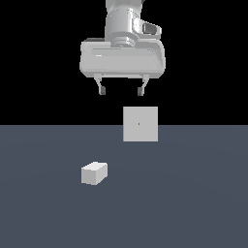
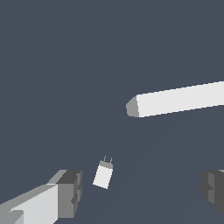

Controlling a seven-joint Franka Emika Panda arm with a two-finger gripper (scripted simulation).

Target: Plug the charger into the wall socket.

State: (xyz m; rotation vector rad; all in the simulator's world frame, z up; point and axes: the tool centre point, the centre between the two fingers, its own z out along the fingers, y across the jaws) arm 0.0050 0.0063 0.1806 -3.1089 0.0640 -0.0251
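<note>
Charger (image 1: 94, 173) sits on the floor (image 1: 193, 203), nearest the camera. Gripper (image 1: 120, 90) hangs high above, jaws spread wide, holding nothing. Socket (image 1: 140, 124) stands upright further back.

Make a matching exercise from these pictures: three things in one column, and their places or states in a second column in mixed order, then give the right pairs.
Things:
1. small white-grey rectangular charger block
2. upright flat white square wall socket plate
3. grey two-fingered gripper

States:
A. stands upright on the floor, a dark dot at its centre
B. hangs open in the air, holding nothing
C. lies alone on the floor, two thin prongs at one end

Pairs: 1-C, 2-A, 3-B
</note>
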